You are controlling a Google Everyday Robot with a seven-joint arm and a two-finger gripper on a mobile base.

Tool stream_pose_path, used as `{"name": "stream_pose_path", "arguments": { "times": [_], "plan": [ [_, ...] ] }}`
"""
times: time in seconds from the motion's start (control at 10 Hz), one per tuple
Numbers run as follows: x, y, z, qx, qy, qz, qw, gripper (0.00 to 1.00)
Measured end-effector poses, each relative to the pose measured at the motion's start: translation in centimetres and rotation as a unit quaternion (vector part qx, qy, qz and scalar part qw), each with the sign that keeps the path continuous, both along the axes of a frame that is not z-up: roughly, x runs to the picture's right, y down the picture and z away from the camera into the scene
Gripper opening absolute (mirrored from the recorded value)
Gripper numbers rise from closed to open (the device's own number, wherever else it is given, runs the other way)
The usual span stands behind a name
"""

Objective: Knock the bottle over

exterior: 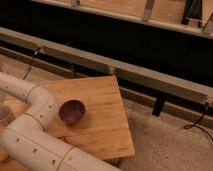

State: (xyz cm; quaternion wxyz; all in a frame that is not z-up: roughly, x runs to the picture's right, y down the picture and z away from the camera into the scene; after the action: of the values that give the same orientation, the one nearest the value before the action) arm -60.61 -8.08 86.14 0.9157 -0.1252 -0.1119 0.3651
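The bottle is not in view. My white arm point(35, 130) fills the lower left: it comes up from the bottom edge, bends at an elbow point(44, 102) and runs out past the left edge. My gripper is out of view beyond that left edge. The arm lies over the wooden table point(102, 107) and hides much of the table's left part.
A dark purple bowl point(72, 111) sits on the table just right of the elbow. A pale round thing point(4, 116) shows at the left edge, partly hidden. A long grey rail point(125, 70) runs behind the table. A speckled floor point(170, 145) lies to the right, with a black cable point(197, 122).
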Motion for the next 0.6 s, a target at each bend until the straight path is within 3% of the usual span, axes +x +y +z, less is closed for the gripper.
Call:
{"name": "stream_pose_path", "arguments": {
  "times": [0.3,0.6],
  "plan": [
    [0.1,-2.1,-1.1,0.036,-0.014,0.026,0.9989,0.0],
    [1.8,-0.8,-1.7,0.027,-0.016,0.032,0.999,0.0]
  ]
}}
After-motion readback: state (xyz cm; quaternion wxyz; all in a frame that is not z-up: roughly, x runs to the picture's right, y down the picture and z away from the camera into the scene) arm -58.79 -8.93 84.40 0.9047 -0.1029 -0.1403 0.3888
